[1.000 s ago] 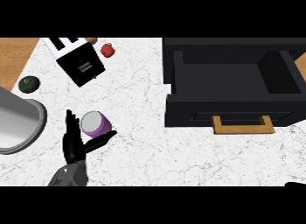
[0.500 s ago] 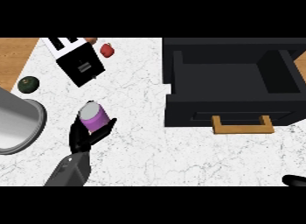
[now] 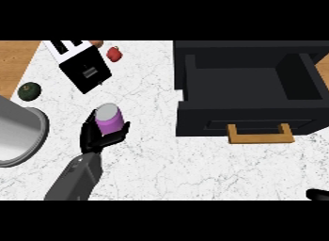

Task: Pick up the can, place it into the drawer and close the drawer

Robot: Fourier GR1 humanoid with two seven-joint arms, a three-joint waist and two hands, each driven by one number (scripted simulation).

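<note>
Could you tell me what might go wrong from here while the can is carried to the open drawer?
The left robot hand curls round only the purple can's lower part, so it might tip in transit. The drawer's front wall stands across the path; a low carry could strike it.

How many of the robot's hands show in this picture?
2. The left hand is at centre-left on the counter, curled round the purple can. Only a bit of the right hand pokes in at the lower right corner, the rest cut off.
</note>
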